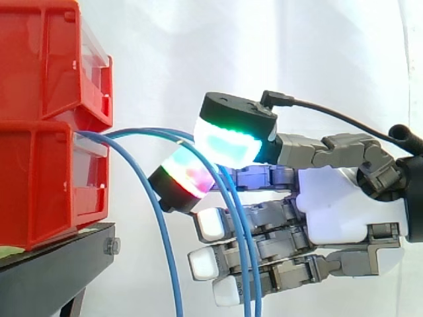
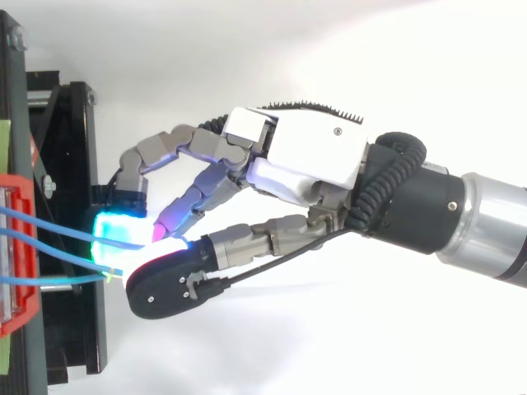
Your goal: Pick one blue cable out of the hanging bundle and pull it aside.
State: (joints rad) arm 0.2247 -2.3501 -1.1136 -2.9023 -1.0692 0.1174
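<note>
My hand [image 1: 337, 211] pinches one blue cable [image 1: 158, 131] between thumb and fingertip, beside the red bins [image 1: 53, 132]; next I should pull it sideways.

The blue cables [image 1: 156, 206] run off the side view's bottom edge, the red bins [image 1: 46, 172] off its left edge. One cable's stretch between the hand's [image 1: 337, 211] pinching pads [image 1: 228, 146] is hidden.

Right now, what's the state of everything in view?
hand: shut, thumb and a finger pinching one blue cable
blue cable: pinched between the pads, arcing out from the bins
other blue cables: hanging loose
red bins: stacked on the stand
black stand: carrying the bins
</note>
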